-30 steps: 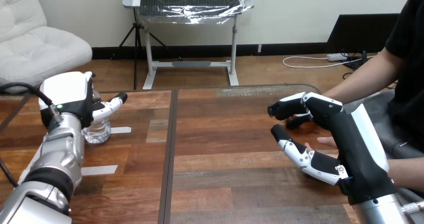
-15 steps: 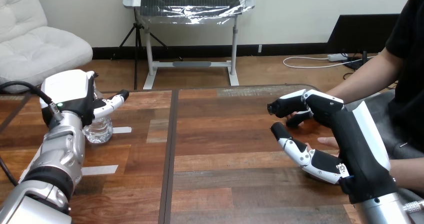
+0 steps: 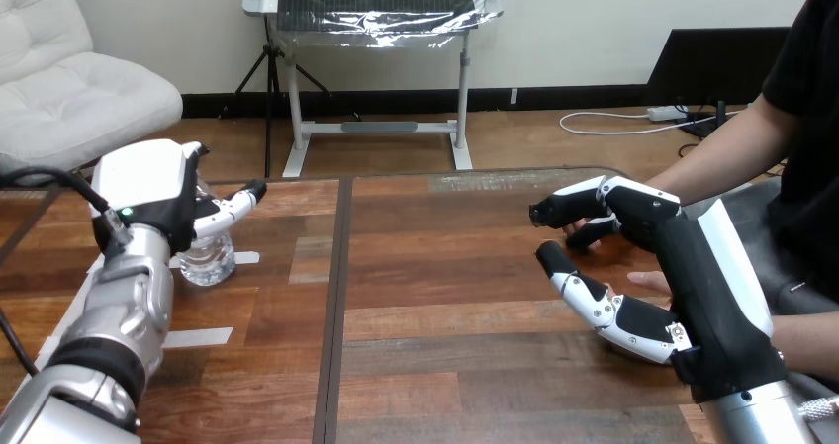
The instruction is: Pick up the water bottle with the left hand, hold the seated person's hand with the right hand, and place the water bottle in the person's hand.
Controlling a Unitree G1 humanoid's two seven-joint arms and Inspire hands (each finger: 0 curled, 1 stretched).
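A clear water bottle [image 3: 209, 263] stands near the table's left edge, its upper part hidden behind my left hand [image 3: 153, 192]. That hand's fingers and thumb [image 3: 237, 204] are curled round the bottle. At the right, my right hand [image 3: 683, 266] is open in a wide C, fingers [image 3: 574, 207] above and thumb [image 3: 584, 294] below. The person's hand [image 3: 638, 281] lies behind it in that gap, with only fingertips showing. Whether my hand touches it I cannot tell.
The wooden table [image 3: 445, 296] has a dark seam down its middle and two white tape strips [image 3: 198, 337] at the left. The person's forearm [image 3: 722, 167] comes in from the right edge.
My left hand has shifted a little to the right with the bottle in it. The right hand and the person's hand have barely moved.
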